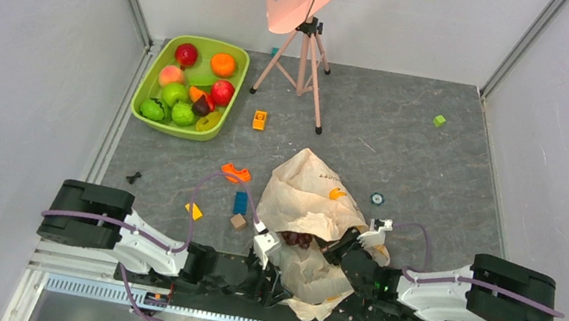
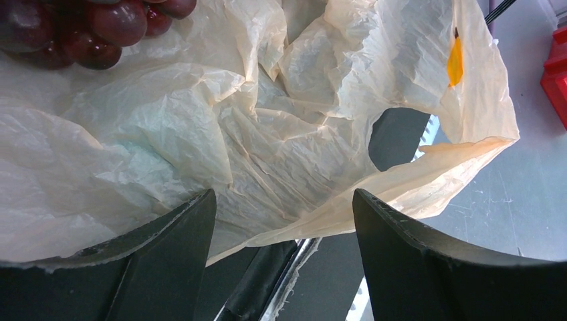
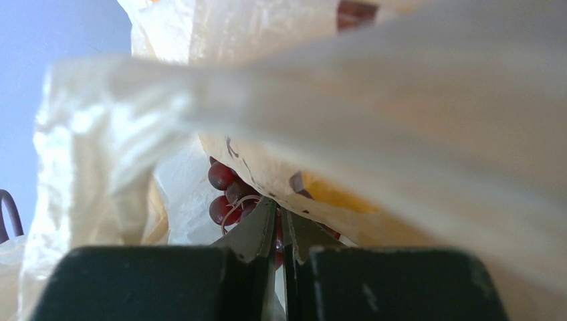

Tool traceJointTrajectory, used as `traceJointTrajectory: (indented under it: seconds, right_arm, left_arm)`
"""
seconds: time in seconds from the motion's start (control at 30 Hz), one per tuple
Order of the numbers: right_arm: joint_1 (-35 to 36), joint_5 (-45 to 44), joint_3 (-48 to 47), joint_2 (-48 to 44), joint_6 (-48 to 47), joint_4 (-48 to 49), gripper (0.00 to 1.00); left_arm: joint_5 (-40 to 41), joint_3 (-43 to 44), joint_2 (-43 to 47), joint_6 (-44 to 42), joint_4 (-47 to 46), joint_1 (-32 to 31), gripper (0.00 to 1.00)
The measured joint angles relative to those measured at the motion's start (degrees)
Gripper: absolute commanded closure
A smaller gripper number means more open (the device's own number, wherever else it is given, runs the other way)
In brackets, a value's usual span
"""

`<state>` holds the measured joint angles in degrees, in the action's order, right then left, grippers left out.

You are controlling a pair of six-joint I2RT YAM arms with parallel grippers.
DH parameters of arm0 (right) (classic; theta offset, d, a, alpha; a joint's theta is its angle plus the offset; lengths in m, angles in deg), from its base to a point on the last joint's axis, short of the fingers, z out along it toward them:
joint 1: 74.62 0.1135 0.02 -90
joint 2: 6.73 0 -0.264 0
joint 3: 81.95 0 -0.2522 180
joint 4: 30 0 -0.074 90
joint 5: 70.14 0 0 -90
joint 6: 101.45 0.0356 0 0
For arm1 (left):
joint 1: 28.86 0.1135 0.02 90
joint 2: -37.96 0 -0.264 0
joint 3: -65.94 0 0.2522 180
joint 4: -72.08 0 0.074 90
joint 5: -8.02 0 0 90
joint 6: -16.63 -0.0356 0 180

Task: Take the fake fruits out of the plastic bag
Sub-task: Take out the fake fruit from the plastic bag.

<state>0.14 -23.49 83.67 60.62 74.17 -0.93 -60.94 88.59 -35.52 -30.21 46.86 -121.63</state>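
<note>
Plastic bag lies crumpled on worktop between both arms, with grape bunch at its mouth. Left hand has fingers wide apart at bag edge. Right hand has fingers together against grapes; can't tell if anything is pinched.

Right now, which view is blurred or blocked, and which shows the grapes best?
Right wrist: a fold of the plastic bag near the lens smears out of focus across the frame, the grape bunch peeking past the shut right gripper. Left wrist: sharp, grapes cropped at the top-left corner. Top external: evenly lit, grapes small.
</note>
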Motion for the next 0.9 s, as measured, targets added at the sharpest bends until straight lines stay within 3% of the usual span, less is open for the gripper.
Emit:
traceJointTrajectory:
  seconds: [0.3,0.9]
  right_arm:
    - [0.79,-0.07,-3.13,-7.39,-14.23,-6.95,1.00]
    - [10.19,-5.16,-14.14,-20.06,-43.25,-20.63,1.00]
  left_arm:
    - [2.32,-1.62,7.34,0.00,4.79,0.00,0.19]
    - [11.06,-3.85,29.51,0.02,20.44,0.00,0.18]
